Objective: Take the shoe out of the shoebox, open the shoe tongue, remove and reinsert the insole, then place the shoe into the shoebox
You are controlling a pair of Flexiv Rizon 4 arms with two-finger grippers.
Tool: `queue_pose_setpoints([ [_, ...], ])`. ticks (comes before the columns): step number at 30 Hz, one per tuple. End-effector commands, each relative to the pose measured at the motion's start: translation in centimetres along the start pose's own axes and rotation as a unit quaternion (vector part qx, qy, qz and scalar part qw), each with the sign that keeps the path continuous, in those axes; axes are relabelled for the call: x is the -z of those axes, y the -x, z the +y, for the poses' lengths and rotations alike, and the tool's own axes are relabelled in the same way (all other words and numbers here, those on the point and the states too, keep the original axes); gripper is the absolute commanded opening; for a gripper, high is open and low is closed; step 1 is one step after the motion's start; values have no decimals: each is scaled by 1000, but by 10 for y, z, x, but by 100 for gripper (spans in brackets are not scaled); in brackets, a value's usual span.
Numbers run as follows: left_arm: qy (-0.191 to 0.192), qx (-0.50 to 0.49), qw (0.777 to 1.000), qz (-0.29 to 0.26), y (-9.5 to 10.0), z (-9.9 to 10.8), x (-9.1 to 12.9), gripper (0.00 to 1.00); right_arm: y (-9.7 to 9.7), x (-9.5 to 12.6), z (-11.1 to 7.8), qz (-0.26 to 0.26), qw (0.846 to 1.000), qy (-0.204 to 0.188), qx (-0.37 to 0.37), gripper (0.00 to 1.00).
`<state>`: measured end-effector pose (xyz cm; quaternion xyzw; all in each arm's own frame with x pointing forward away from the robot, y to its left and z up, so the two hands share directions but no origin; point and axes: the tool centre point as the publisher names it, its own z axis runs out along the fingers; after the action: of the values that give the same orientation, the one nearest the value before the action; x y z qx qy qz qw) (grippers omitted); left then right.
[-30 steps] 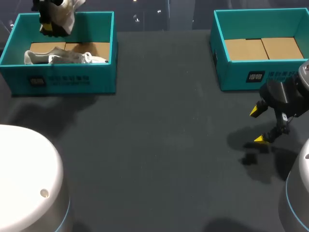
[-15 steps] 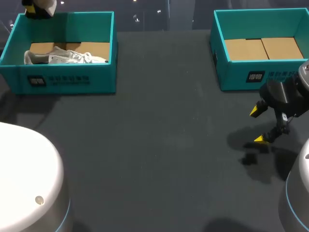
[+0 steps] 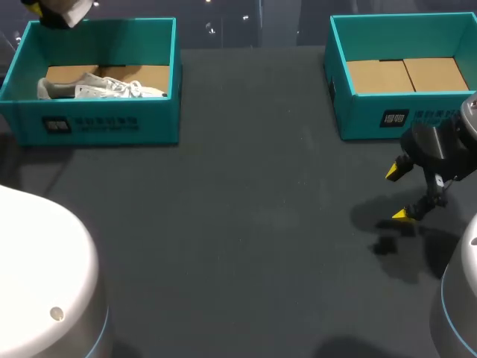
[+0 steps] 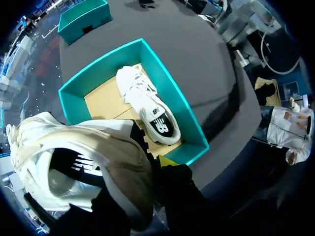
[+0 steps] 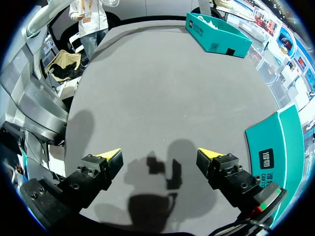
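cream-white shoe [image 4: 98,147], black insole

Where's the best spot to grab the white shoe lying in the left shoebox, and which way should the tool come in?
Probably the collar around its open mouth, one finger inside, one outside, coming straight down. The white shoe appears to sit sole-down, mouth up, close along a shoebox wall, so side approaches look blocked. The left tool holds the other shoe.

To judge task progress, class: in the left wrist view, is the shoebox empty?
No, a white shoe lies on the floor of the shoebox, with a second shoe held up above it.
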<state>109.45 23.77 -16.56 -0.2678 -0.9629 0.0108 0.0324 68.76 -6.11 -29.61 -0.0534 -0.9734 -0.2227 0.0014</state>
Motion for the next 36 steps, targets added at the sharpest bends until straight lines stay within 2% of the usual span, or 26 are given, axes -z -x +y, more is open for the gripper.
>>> queue_pose_setpoints([
  [1,15,-65,998,-21,-8,-5,-1,0,-2,-1,0,-2,1000,-1,0,100],
  [6,15,-65,998,-21,-8,-5,-1,0,-2,-1,0,-2,1000,-1,0,100],
  [11,60,-187,980,-5,-1,25,-1,0,-2,-1,0,-2,1000,-1,0,100],
  [13,66,-247,967,1,2,37,-1,0,-2,-1,0,-2,1000,-1,0,100],
  [14,64,-286,956,12,3,43,-1,0,-2,-1,0,-2,1000,-1,0,100],
  [15,51,-348,936,21,2,50,-2,0,-2,-1,0,-2,1000,-1,0,100],
  [16,46,-370,927,26,4,58,-3,0,-2,-1,0,-2,1000,-1,0,100],
  [27,46,-370,927,26,4,58,-3,0,-2,-1,0,-2,1000,-1,0,100],
  [31,94,-389,916,36,13,75,-6,0,-2,-1,0,-2,1000,-1,0,100],
  [36,120,-407,905,43,22,90,-12,0,-2,-1,0,-2,1000,-1,0,100],
])
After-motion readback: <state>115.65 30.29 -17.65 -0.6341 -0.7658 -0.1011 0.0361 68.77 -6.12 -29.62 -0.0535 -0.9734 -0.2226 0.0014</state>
